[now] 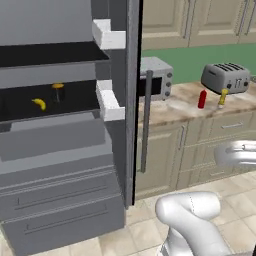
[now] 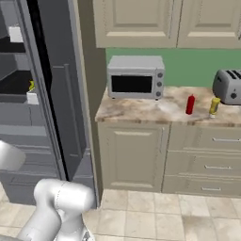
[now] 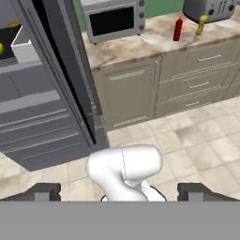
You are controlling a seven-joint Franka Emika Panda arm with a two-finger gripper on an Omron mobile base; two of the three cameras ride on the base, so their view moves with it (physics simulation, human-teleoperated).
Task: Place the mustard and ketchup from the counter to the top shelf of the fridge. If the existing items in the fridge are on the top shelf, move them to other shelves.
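Ketchup position: the ketchup [image 3: 177, 29] stands upright on the counter [image 3: 140, 47], upper right of the hand view, well apart from my gripper [image 3: 119, 191].
Mustard position: the mustard [image 3: 200, 25] stands just right of the ketchup, in front of the toaster [image 3: 208, 9].
Long axis: both bottles vertical.
Direction from tool: up and right of my fingertips [image 3: 44, 191]; ketchup is the nearer bottle.
Tool state: my jaws stand fully spread, grasping nothing.
Fridge: the fridge [image 1: 60, 125] is open at frame left; banana [image 1: 39, 103] and dark cylinder [image 1: 58, 92] sit on a black shelf.
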